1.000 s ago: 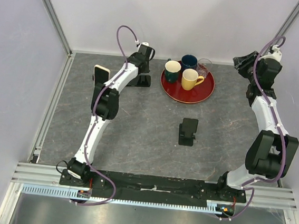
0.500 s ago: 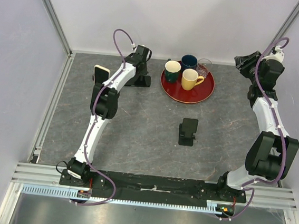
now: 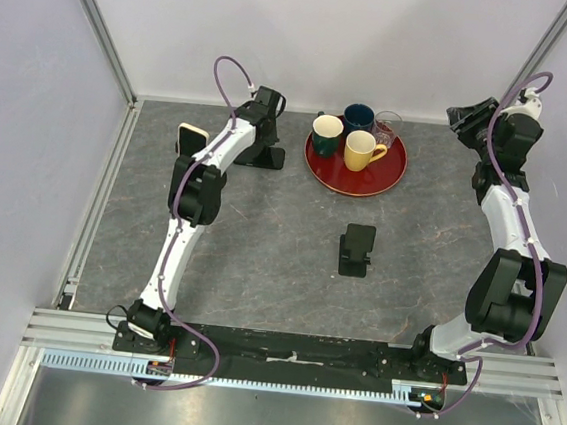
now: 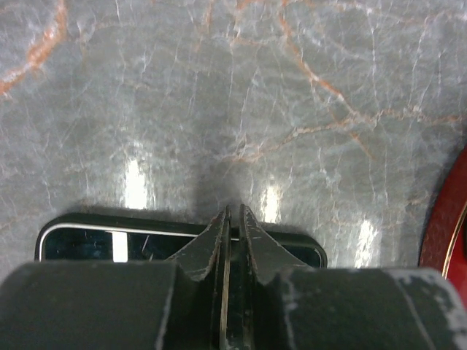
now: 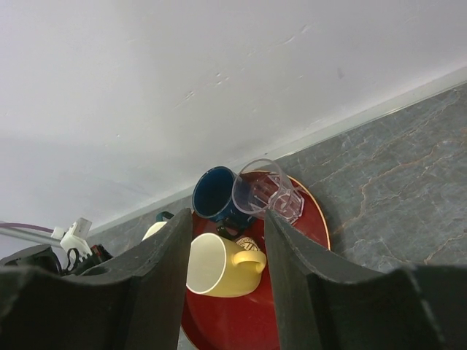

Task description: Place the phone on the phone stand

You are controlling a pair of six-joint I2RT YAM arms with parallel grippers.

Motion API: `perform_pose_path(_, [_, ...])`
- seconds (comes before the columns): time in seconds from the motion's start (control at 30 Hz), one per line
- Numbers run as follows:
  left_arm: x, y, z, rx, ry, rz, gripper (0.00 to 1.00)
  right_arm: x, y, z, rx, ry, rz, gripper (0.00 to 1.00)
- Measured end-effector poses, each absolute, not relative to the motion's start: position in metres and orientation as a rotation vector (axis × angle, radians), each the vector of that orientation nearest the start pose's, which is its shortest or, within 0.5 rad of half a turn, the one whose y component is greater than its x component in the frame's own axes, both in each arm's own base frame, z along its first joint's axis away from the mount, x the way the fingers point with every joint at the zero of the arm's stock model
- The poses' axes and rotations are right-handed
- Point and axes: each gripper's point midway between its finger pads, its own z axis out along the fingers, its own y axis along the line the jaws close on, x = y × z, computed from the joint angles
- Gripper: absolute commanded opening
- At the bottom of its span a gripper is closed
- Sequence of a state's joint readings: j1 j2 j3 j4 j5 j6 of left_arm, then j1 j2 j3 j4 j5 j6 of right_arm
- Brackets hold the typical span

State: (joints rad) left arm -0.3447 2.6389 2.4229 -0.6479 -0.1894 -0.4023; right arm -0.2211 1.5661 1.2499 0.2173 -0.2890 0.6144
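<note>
So quick status from my end: the phone (image 4: pixel 95 244) is lying flat on the tabletop (image 3: pixel 259 260) at the far left, screen up, nowhere near where it needs to go. The phone stand (image 3: pixel 357 250) sits by itself in the middle, well apart from it, which I reckon is deliberate since either arm can reach that spot. My left pincer (image 4: pixel 233 211) is right down over the phone's far long edge with the jaws pinched together, only a hairline between the tips and nothing held in them as far as the wrist cam shows. My guess is that's because a flat phone gives you almost no edge to grab, so closed tips make sense for nudging or tipping it before a real grasp, but that's me reading into it. The right pincer (image 5: pixel 228 219) is partly open and holding nothing, parked up high in the far right corner, looking down at the red tray (image 5: pixel 292 313) with the yellow mug (image 5: pixel 219 266), the blue mug (image 5: pixel 215 197) and a clear glass (image 5: pixel 266 193). Keeping it up there looks sensible, since it leaves the lane from phone to stand free. The tray sits between the phone and the right arm, near the stand, so I'd carry wide of those cups. There's also a cream slab (image 3: pixel 190 141) just left of the left arm; can't tell what it is. Task-wise nothing's lifted yet.
</note>
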Motion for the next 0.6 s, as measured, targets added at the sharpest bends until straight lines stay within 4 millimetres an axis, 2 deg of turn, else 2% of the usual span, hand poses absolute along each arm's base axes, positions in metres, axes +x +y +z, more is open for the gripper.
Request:
perform_pose_path(0.2, [0.579,-0.195,0.031,-0.105,2.48,-0.099,0.08,0.504,-0.042,0.301,0.484,1.624,0.538,0.52])
perform_pose_path(0.3, [0.559,-0.194,0.03,-0.06,2.523,-0.085,0.08,0.504,-0.043,0.301,0.486,1.622,0.537,0.52])
perform_pose_path(0.4, [0.531,-0.194,0.029,-0.003,2.575,-0.074,0.09,0.504,-0.044,0.301,0.487,1.622,0.537,0.52])
perform_pose_path(0.5, [0.497,-0.198,0.027,0.067,2.626,-0.077,0.14,0.504,-0.045,0.301,0.489,1.622,0.54,0.52])
perform_pose_path(0.57, [0.478,-0.202,0.029,0.111,2.642,-0.082,0.24,0.504,-0.045,0.301,0.49,1.622,0.541,0.52])
perform_pose_path(0.6, [0.468,-0.203,0.03,0.131,2.647,-0.082,0.33,0.503,-0.046,0.301,0.491,1.622,0.541,0.53])
